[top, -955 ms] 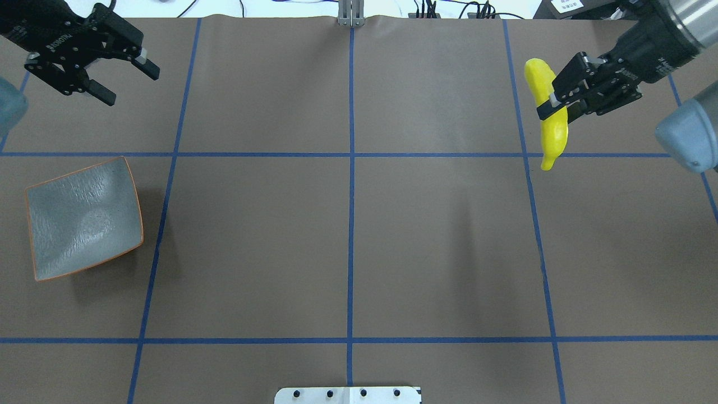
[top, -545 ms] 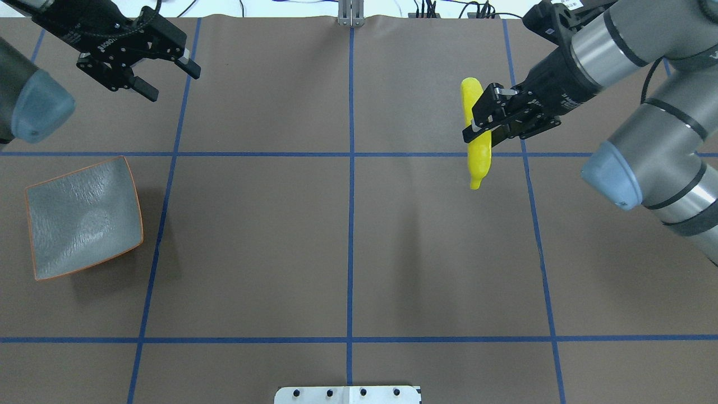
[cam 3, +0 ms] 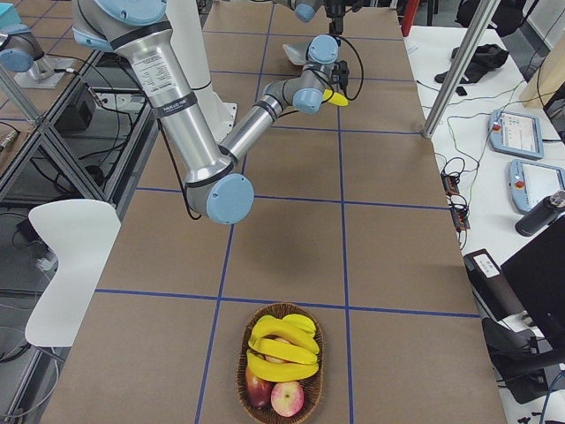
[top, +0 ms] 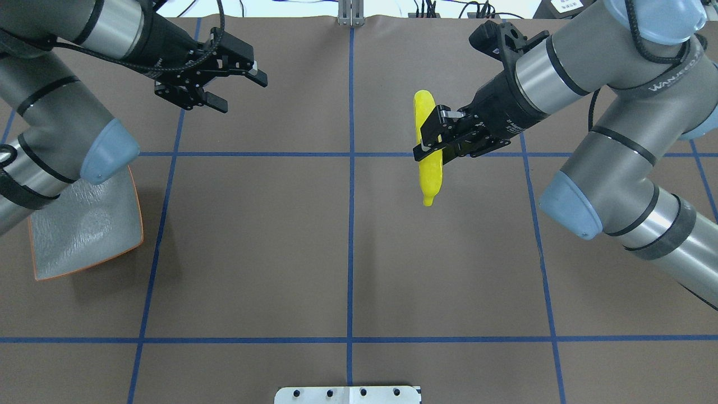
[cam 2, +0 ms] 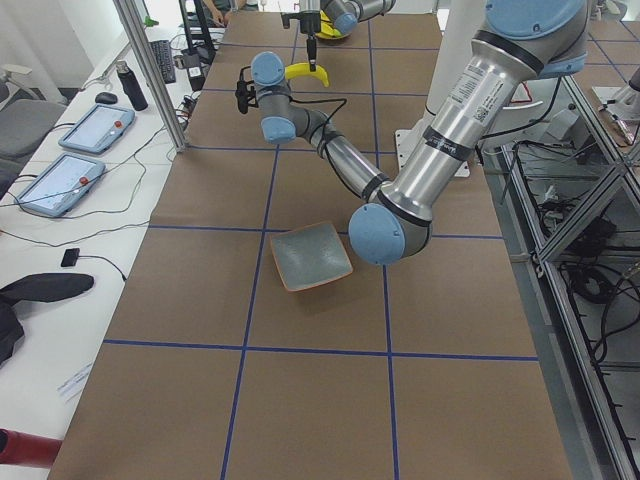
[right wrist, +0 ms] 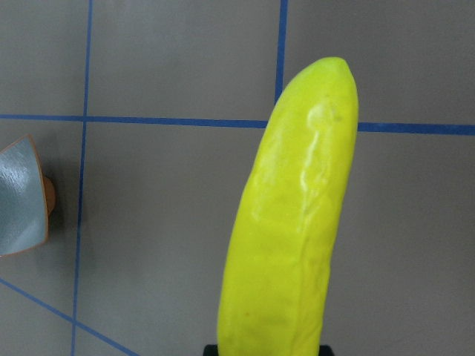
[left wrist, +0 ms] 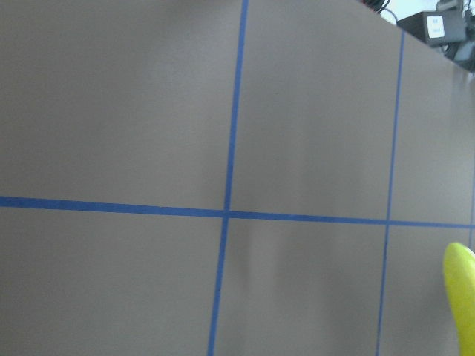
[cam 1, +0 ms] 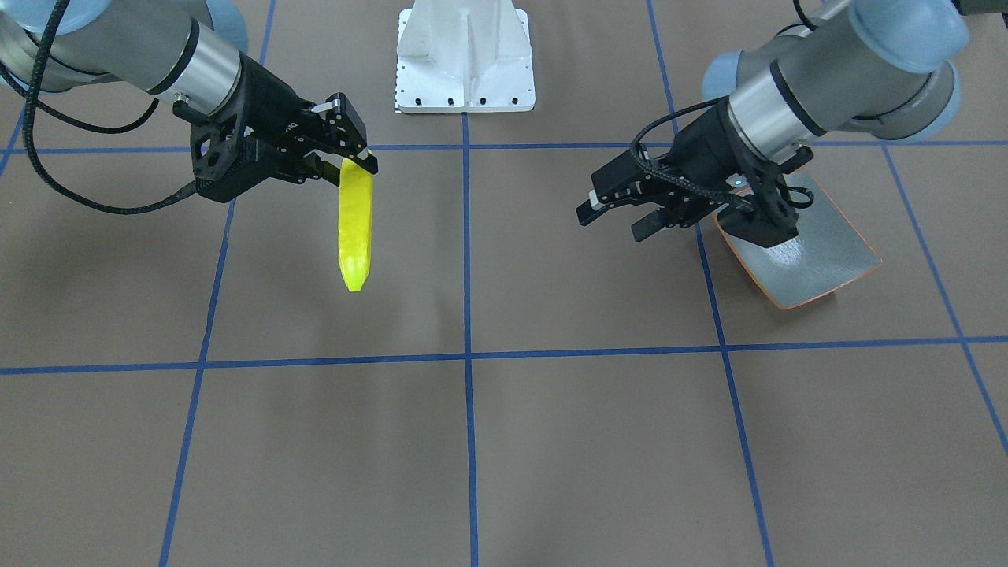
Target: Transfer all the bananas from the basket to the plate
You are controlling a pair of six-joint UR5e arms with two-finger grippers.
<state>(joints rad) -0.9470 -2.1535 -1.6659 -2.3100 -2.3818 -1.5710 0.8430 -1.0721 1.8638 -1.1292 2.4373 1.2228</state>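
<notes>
**One banana in the air, the rest in the basket**

We see the right gripper [top: 429,147] clamped across a pale lemon-yellow, nearly straight banana [top: 429,177] and holding it clear of the brown table cover with its blue tape grid [top: 252,252]. In the overhead view the fruit hangs just right of the centre tape line and crosses the far cross line. Its free end points toward the robot's side, and it is well apart from both containers. The right wrist camera shows the glossy skin close up, with the tip reaching away from the fingers.

The left gripper [top: 241,94] hovers with its fingers spread wide and nothing between them, over the far left part of the table, beyond the plate.

The shallow, roughly square grey-green plate with a thin orange rim [top: 84,230] lies on the robot's left side. The left arm's elbow covers one corner of it from overhead. In the left side view its textured face [cam 2: 310,258] shows whole from rim to rim — only grey-green surface.

The oval woven wicker basket [cam 3: 240,371] stands at the table's end on the robot's right, near the side camera. A pile of deeper yellow, curved bananas [cam 3: 282,349] lies in it — four, as far as we can count at that size. They rest on red-and-yellow round fruits [cam 3: 287,397] that look like apples.
</notes>
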